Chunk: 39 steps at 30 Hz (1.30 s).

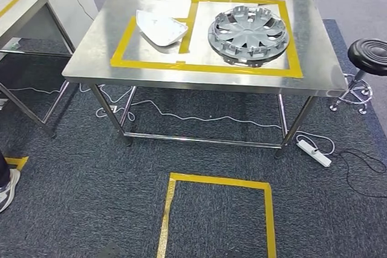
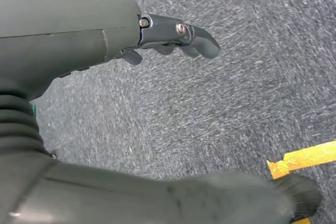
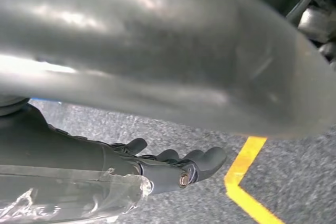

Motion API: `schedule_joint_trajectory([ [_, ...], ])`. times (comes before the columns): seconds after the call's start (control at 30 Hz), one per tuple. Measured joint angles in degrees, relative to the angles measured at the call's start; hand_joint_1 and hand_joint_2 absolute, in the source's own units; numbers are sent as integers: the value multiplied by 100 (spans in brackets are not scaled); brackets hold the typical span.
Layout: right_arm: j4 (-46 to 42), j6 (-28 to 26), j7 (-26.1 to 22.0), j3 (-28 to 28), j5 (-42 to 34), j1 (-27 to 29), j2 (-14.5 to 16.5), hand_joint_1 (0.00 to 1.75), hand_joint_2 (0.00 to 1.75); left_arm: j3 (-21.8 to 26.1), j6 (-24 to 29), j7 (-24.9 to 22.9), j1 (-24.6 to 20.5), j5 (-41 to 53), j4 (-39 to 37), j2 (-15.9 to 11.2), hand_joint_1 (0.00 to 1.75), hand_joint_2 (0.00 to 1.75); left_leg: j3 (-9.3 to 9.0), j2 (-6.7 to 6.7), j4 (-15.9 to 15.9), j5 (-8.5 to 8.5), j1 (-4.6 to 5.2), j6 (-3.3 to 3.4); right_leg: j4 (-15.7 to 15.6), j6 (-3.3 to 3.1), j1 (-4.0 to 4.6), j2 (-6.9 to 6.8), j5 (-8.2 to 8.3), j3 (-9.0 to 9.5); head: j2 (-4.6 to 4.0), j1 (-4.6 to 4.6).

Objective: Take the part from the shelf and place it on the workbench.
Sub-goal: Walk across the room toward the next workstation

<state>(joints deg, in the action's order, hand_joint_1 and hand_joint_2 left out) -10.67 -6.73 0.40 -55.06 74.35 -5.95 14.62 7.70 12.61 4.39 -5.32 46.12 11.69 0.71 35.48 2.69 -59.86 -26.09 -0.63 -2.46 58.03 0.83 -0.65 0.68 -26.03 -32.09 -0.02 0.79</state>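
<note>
- A stainless steel workbench [image 1: 319, 58] marked with yellow tape rectangles stands across the grey carpet, its near edge bare of objects and its far corners within the frame.
- A silver plastic wheel cover [image 1: 248, 33], round and spoked, lies flat inside the larger taped rectangle.
- A white curved plastic part [image 1: 161, 28] lies in the smaller taped rectangle beside it, apart from the wheel cover.
- A yellow tape outline [image 1: 269, 209] marks the carpet in front of the bench.
- The left hand [image 2: 174, 38] hangs over bare carpet, fingers extended and apart from the thumb, holding nothing.
- The right hand [image 3: 174, 166] hangs likewise over carpet, fingers extended; a blurred grey surface hides much above them.
</note>
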Motion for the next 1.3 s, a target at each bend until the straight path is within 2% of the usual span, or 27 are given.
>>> schedule_joint_trajectory([
  [0.07,0,2,-3,0,4,15,0,0,0,13,-9,28,-15,-12,0,9,0,175,349,-163,-765,-419,4,-31,0,-38,15,-143,11,-36,0,31],
  [0.1,0,5,-3,0,9,22,0,0,0,24,-18,45,-16,-29,0,11,0,175,493,-181,-1099,-556,4,-39,1,-44,22,-218,17,-56,0,32],
  [0.13,0,7,-3,0,14,26,0,0,0,39,-25,65,-11,-46,0,13,0,175,551,-189,-1269,-592,4,-41,1,-47,26,-295,23,-73,0,32],
  [0.17,0,9,-3,0,19,26,0,0,0,59,-25,85,-4,-60,0,15,0,175,489,-202,-1214,-517,4,-36,2,-45,29,-369,28,-83,0,32],
  [0.2,0,11,-3,0,22,24,0,0,0,82,-24,101,-1,-67,0,16,0,175,317,-241,-952,-364,5,-26,2,-40,30,-440,32,-85,0,32],
  [0.23,0,14,-3,0,24,19,1,0,0,107,-23,114,-5,-74,0,16,0,175,74,-349,-570,-189,9,-13,3,-28,35,-507,34,-79,0,33],
  [0.3,0,20,-8,0,28,11,2,0,0,144,-23,129,-48,-91,0,19,0,175,-323,-599,130,10,35,23,23,27,74,-635,29,-79,1,45],
  [0.33,0,22,-10,0,31,9,2,0,0,153,-24,133,-68,-100,0,21,0,175,-401,-667,298,32,48,52,28,60,92,-697,27,-79,1,48],
  [0.4,0,29,-13,0,37,2,3,0,0,163,-24,137,-67,-108,0,22,0,175,-380,-570,351,36,61,127,12,123,99,-826,33,-63,1,45],
  [0.43,0,33,-14,0,43,-3,4,0,0,170,-25,138,-47,-110,0,24,0,175,-372,-505,360,50,55,161,29,159,88,-790,9,-62,0,41],
  [0.5,0,44,-15,1,66,-4,10,0,0,186,-24,139,-36,-111,0,26,0,175,-366,-378,375,85,33,225,314,221,63,-491,-202,-169,0,17],
  [0.57,0,54,-14,1,87,16,13,0,0,196,-22,142,-67,-107,0,28,0,175,-342,-236,377,108,29,270,1046,240,57,-166,-601,-481,0,-18],
  [0.6,0,55,-13,1,91,26,13,0,0,199,-22,143,-79,-102,0,28,0,175,-330,-155,376,116,35,284,1417,235,61,-111,-755,-644,0,-26],
  [0.63,0,54,-11,0,96,30,13,0,0,207,-22,144,-80,-98,0,30,0,175,-323,-72,374,123,40,290,1633,227,65,-89,-809,-739,0,-30],
  [0.67,0,49,-9,1,101,29,13,0,0,221,-22,144,-74,-94,0,32,0,175,-321,14,372,130,44,289,1620,215,66,-78,-743,-728,0,-33],
  [0.7,0,39,-5,1,110,27,13,0,0,241,-22,144,-67,-93,0,36,0,175,-323,104,370,136,43,283,1374,199,64,-54,-575,-603,0,-33],
  [0.73,0,26,1,2,119,25,13,0,0,263,-21,144,-64,-95,0,41,0,175,-324,192,368,142,40,271,970,186,54,27,-361,-400,0,-34],
  [0.8,0,2,10,2,132,22,11,0,0,294,-13,139,-71,-88,0,55,0,175,-302,342,351,156,42,229,251,162,21,286,-120,-48,0,-33],
  [0.87,0,-12,16,2,136,13,10,0,0,304,-2,134,-58,-65,0,65,0,175,-248,462,346,187,25,155,35,131,18,400,-119,54,0,-32],
  [0.9,0,-18,20,1,137,9,10,0,0,307,3,133,-42,-55,0,68,0,175,-224,522,354,206,9,114,20,104,25,351,-106,61,0,-31],
  [0.93,-1,-21,23,1,138,5,10,0,0,310,8,132,-20,-50,0,70,0,175,-209,498,354,209,0,78,4,67,27,288,-90,71,0,-31],
  [1.0,-1,-27,23,0,142,5,11,0,0,314,15,129,-5,-43,0,86,0,175,-96,213,143,63,18,27,-47,-7,20,142,-59,94,0,10],
  [1.07,0,-34,20,0,150,17,9,0,0,316,15,117,-29,-42,0,105,0,175,230,-110,-513,-288,28,-10,-69,-52,30,-37,-56,100,0,56],
  [1.13,-1,-50,21,0,163,30,2,0,0,322,-3,75,-34,-46,0,115,0,175,549,-181,-1159,-516,13,-37,-68,-65,39,-223,-65,95,0,62],
  [1.17,-1,-63,21,0,170,30,-1,0,0,325,-21,51,-22,-49,0,117,0,175,582,-192,-1233,-482,7,-43,-68,-64,40,-306,-69,94,0,62],
  [1.23,-1,-87,20,0,183,21,-5,0,0,328,-67,15,-1,-37,0,122,0,87,314,-284,-749,-156,3,-41,-68,-45,39,-454,-81,106,0,64],
  [1.3,-2,-103,9,0,192,12,-17,0,0,336,-148,-6,-21,-39,0,145,0,0,-94,-569,1,111,29,-9,-57,7,68,-586,-112,123,0,68],
])
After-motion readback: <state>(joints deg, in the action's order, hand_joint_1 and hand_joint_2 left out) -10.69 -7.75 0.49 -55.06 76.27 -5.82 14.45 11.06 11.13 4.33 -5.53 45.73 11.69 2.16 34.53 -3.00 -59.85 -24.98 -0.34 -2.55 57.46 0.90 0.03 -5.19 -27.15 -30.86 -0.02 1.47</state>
